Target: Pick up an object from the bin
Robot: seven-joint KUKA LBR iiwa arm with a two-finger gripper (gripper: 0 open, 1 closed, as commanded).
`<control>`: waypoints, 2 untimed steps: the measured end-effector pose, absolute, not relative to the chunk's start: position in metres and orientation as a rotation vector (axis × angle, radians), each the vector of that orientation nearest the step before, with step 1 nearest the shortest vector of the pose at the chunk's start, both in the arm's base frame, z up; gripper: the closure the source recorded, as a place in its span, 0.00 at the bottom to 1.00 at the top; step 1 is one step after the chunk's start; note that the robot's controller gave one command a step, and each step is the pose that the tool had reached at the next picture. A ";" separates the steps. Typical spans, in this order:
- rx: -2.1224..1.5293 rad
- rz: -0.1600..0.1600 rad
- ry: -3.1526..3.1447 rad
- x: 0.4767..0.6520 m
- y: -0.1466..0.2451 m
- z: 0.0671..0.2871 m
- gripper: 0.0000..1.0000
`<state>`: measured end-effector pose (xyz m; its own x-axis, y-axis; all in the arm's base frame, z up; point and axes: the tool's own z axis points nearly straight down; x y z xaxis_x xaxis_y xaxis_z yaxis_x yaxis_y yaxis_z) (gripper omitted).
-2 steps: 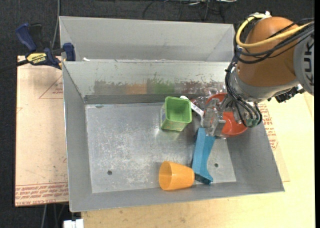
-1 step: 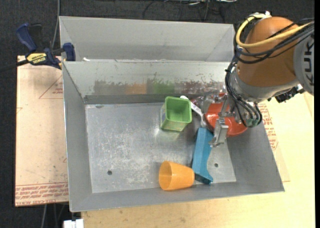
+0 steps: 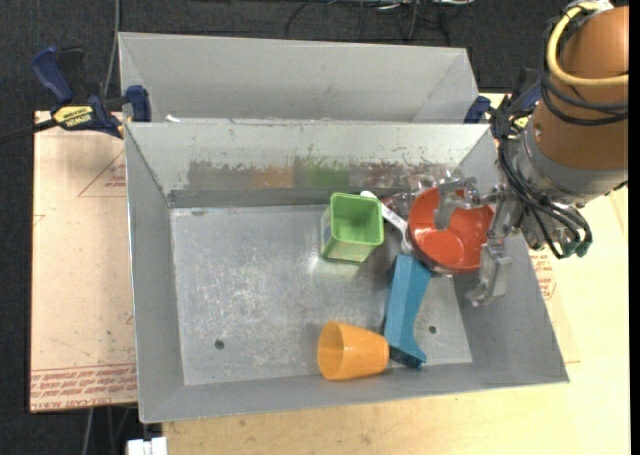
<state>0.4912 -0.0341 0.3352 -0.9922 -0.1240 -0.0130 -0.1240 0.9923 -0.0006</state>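
— Red bowl (image 3: 450,235) at the right side of the bin (image 3: 250,293), mouth up; it's round, so no long axis.
— And the gripper (image 3: 476,239)?
— Spread, straddling the bowl's right rim, with the slanted blue block (image 3: 405,308) just below.

hand (image 3: 480,261) at red bowl (image 3: 445,233), bin (image 3: 250,273) right | green cup (image 3: 353,225) left of bowl | blue piece (image 3: 405,308), orange cup (image 3: 352,351) in front

The bin (image 3: 240,293) is grey sheet metal, matt, its floor scuffed and scratched, with dull smears along the back wall. The green cup (image 3: 355,223), mid-frame, looks like smooth plastic with a soft sheen. The orange cup (image 3: 352,351), lower middle, is smooth plastic. The blue block (image 3: 405,308) is matt plastic. The red bowl (image 3: 450,238), right of centre, is glossy plastic.
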 end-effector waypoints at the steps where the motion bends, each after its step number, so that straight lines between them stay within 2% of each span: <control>1: -0.343 -0.003 3.107 0.511 -0.081 0.318 0.00; 2: -0.675 -0.011 3.044 0.528 -0.112 0.372 0.00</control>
